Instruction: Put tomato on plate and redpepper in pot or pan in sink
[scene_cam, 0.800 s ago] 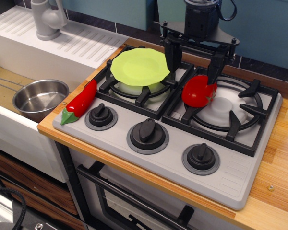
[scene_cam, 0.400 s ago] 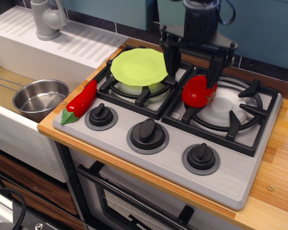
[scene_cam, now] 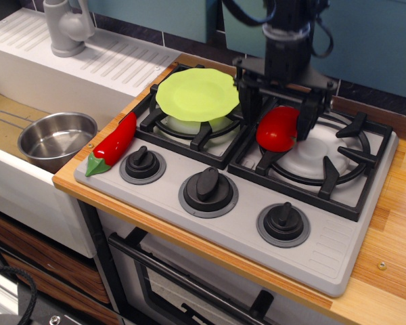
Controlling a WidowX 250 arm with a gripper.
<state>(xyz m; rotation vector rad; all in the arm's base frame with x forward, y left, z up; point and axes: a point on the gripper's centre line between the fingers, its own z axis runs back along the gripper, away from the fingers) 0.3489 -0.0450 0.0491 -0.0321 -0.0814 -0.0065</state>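
Note:
The tomato sits on the right burner grate of the toy stove. My gripper is lowered over it, open, with one finger to its left and the other to its right, both close to its sides. The lime-green plate lies on the left burner, just left of the gripper. The redpepper lies at the stove's left edge, stem toward the front. The steel pot stands empty in the sink at the left.
A grey faucet stands on the ridged white drainboard behind the sink. Three black knobs line the stove front. Raised black grates surround both burners. A wooden counter lies to the right.
My gripper has come down from above the tomato, and its fingers now straddle it. The tomato, plate, pepper and pot have not moved.

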